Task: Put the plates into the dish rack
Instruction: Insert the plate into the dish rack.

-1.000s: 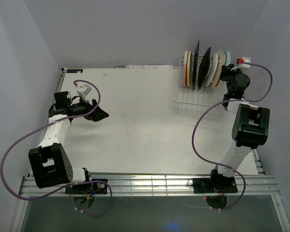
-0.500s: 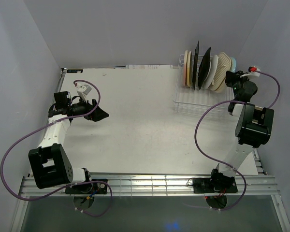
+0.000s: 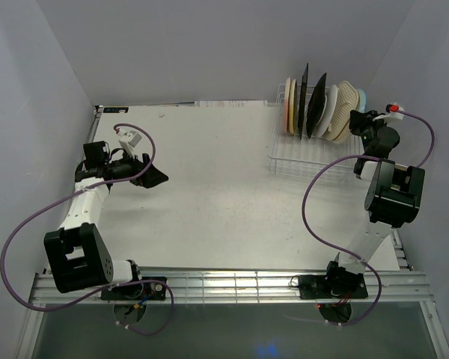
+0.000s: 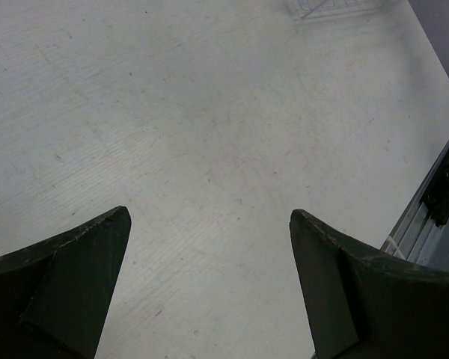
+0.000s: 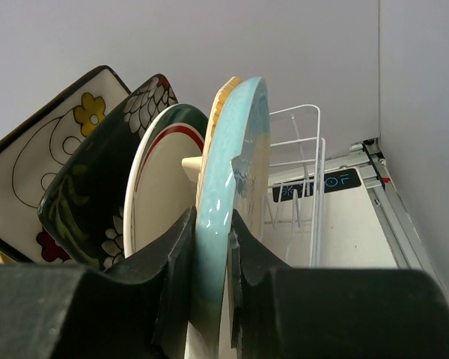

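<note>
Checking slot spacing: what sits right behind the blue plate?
A tan ribbed plate, then the green-rimmed white plate. The right tool, shut on the blue plate, covers their lower parts.

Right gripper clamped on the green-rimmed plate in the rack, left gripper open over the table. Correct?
No: the right gripper clamps the blue plate in the rack, not the green-rimmed plate, per the right wrist view. The left gripper is open over the table.

The white table (image 3: 209, 194) carries the dish rack (image 3: 295, 161).
</note>
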You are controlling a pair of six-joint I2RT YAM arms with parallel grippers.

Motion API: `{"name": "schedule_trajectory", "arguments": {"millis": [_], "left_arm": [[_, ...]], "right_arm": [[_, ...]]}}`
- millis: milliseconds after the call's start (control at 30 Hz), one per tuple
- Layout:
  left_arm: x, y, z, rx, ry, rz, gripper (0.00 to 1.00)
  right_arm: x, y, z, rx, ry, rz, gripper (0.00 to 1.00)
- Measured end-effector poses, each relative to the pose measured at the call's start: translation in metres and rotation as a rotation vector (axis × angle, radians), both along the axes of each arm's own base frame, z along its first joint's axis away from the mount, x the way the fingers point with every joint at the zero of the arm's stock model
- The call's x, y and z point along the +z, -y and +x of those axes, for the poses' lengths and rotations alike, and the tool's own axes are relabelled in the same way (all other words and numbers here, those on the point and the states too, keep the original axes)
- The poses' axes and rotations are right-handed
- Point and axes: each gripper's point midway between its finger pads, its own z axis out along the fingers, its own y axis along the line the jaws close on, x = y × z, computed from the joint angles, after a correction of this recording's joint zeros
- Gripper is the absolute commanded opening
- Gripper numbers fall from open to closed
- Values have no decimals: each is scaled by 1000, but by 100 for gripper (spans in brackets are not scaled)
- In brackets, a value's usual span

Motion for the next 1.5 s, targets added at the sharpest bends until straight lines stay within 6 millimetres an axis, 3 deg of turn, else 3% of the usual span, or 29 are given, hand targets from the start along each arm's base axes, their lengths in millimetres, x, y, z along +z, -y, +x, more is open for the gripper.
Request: {"name": "schedule_trajectory", "arguments": {"millis": [100, 200, 300, 567, 767, 1067, 1233, 1500], "left_arm": [[1, 0, 0, 0, 3, 1, 98], [2, 0, 0, 0, 6, 2, 98], [2, 0, 0, 0, 7, 2, 98], [2, 0, 0, 0, 7, 2, 98], [2, 0, 0, -1, 9, 3, 98], [2, 0, 0, -1, 9, 3, 98], [2, 0, 0, -1, 9, 3, 98], [3, 0, -1, -1, 12, 4, 98]], "right_arm": [[0, 0, 0, 0, 0, -2, 23], [-2, -1, -1, 4, -1, -12, 37], [-13, -4, -3, 15, -31, -24, 43], [-23, -11, -5, 43, -57, -26, 47], [-23, -11, -6, 44, -58, -32, 66], [-28, -14, -8, 55, -67, -30, 79], [-24, -13, -10, 46, -73, -28, 97], [-1, -13, -16, 34, -54, -42, 90]]}}
